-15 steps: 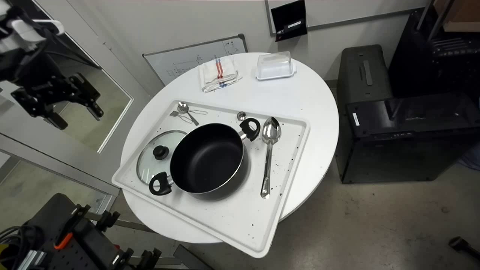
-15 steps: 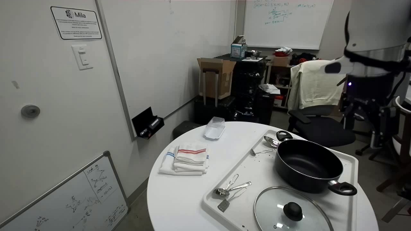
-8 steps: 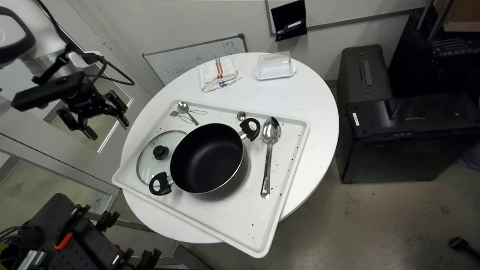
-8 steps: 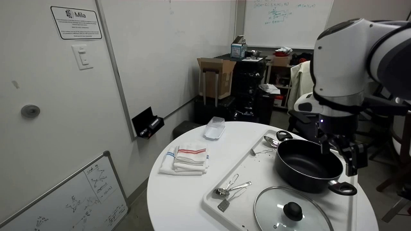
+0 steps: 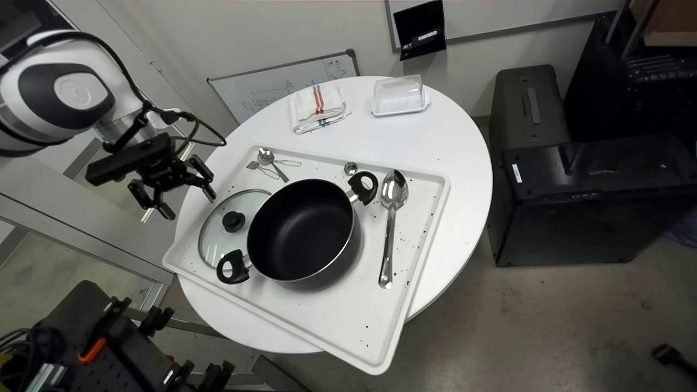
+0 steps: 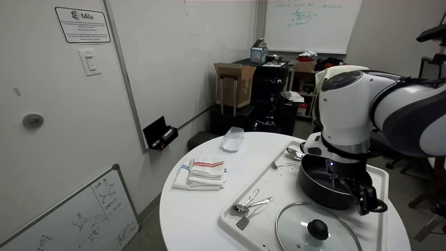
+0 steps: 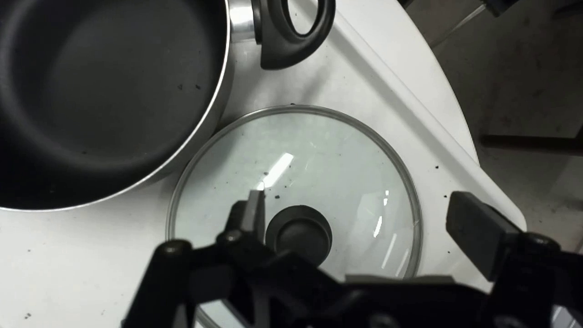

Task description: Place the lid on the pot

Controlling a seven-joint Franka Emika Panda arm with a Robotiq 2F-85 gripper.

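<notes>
Glass lid lay flat on the white tray, just beside the black two-handled pot; whether their edges touched, I couldn't tell. My end effector hung higher than the lid, released, its fingers spread well apart, and in my wrist view the dark knob showed between them. In an exterior view I saw a metal serving spoon on the pot's opposite side from the lid. Folded striped cloths and a clear-covered butter dish sat on the round worktop.
</notes>
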